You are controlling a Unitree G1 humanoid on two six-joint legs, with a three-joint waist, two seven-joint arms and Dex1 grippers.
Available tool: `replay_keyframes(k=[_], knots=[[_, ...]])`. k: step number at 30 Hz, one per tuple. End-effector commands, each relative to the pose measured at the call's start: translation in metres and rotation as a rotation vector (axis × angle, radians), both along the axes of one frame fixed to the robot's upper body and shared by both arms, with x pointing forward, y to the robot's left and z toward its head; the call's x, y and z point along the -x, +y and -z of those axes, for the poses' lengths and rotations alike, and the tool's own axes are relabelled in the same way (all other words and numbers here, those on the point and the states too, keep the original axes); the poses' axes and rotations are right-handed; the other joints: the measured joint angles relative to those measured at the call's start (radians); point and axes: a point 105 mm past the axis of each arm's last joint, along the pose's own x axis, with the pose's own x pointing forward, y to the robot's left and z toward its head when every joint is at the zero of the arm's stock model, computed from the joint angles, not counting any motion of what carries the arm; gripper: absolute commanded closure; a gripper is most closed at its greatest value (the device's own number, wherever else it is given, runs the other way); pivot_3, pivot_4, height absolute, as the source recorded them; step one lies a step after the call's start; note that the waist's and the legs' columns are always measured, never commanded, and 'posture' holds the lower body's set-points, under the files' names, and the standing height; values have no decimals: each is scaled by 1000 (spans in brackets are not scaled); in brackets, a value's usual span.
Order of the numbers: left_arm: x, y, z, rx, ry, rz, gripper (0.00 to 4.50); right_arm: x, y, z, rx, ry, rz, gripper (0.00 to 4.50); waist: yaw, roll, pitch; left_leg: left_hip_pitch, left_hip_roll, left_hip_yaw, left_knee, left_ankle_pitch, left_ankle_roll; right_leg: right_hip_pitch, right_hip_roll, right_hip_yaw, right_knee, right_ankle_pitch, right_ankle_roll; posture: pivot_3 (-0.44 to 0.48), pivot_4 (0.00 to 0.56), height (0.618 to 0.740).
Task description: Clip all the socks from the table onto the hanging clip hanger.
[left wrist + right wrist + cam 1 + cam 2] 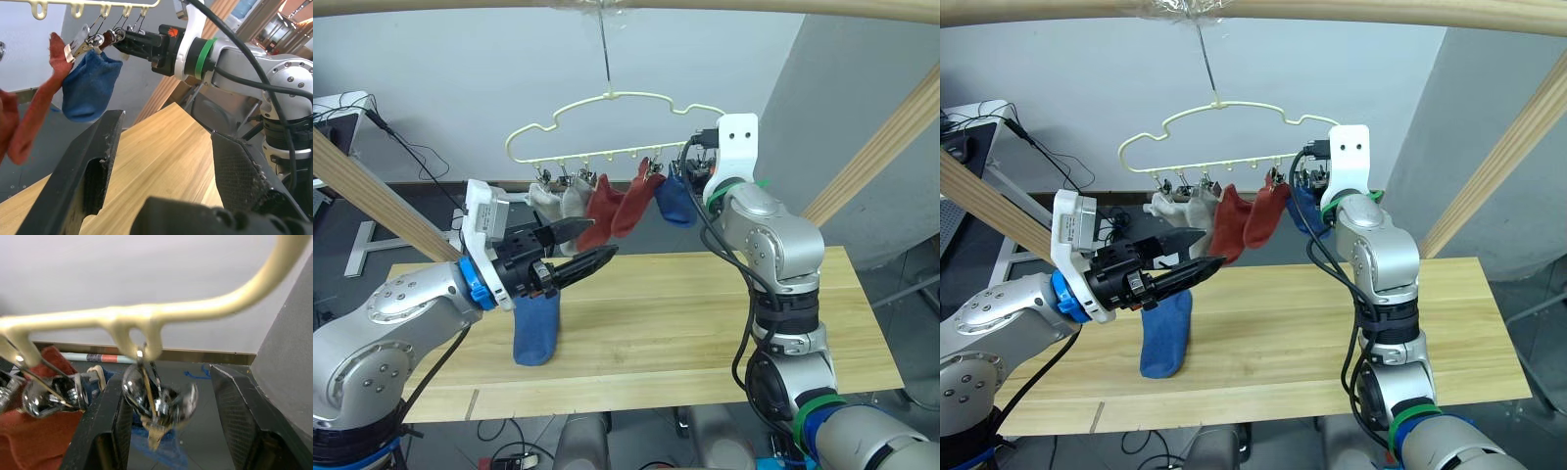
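Note:
The pale yellow clip hanger (641,95) hangs over the table (705,313) with two light grey socks (548,199), two rust-red socks (600,217) and one blue sock (675,201) clipped in a row. My right gripper (166,377) is raised at the hanger's right end, open, with an empty metal clip (156,401) between its fingers, next to the clipped blue sock (88,85). A second blue sock (536,328) lies on the table. My left gripper (603,238) hovers open high above the table, holding nothing and hiding the sock's upper end.
A thick wooden beam (754,8) runs overhead and carries the hanger's hook. Slanted wooden posts stand at the left (372,201) and right (886,147) of the table. A desk with cables (342,113) is at the back left.

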Motion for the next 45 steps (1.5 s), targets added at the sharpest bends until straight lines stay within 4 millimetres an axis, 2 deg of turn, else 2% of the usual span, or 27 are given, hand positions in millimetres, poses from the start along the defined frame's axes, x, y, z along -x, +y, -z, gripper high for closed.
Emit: replay_keyframes(k=[1, 3, 13, 27, 33, 40, 42, 45], knots=[[6, -4, -8, 2, -49, 17, 1203, 3, 1, -19, -25, -70, 0, 2413, 0, 0, 0, 0, 0, 0, 0, 0, 0, 0, 0, 0, 0, 0, 0, -107, 310, 740], [6, -5, -8, 3, -49, 17, 1203, 3, 2, -20, -25, -71, -4, 2862, 0, 0, 0, 0, 0, 0, 0, 0, 0, 0, 0, 0, 0, 0, 0, -107, 310, 740], [6, -5, -8, 6, -49, 10, 1203, 3, 4, -21, -29, -71, -10, 2862, 0, 0, 0, 0, 0, 0, 0, 0, 0, 0, 0, 0, 0, 0, 0, -100, 307, 740], [7, -6, -8, 9, -55, -5, 1203, -8, 21, -36, -34, -114, -58, 2862, 2, 0, 0, -2, 0, 0, 0, 0, 0, -1, 0, 0, -1, 0, 0, -78, 298, 740], [8, -6, -8, 7, -57, -10, 1203, -9, 18, -34, -20, -111, -42, 2862, 2, 0, 0, -2, 0, 0, 0, 0, 0, -1, 0, 0, 0, 0, 0, -77, 295, 740], [1, 1, 1, -32, -27, -75, 1203, -10, 13, -33, -6, -111, -12, 4475, 2, 0, 0, -2, 0, 0, 0, 0, 0, -1, 0, 0, 0, 0, 0, -82, 299, 740], [-4, 7, 7, -52, -13, -136, 1203, -10, 12, -33, -3, -112, -3, 4475, 2, 0, 0, -2, 0, 0, 0, 0, 0, -1, 0, 0, 0, 0, 0, -82, 299, 740], [-14, 26, 37, -172, 101, -274, 1203, -10, 10, -33, -3, -111, 7, 4475, 2, 0, 0, -2, 0, 0, 0, 0, 0, -1, 0, 0, 0, 0, 0, -81, 303, 740]])
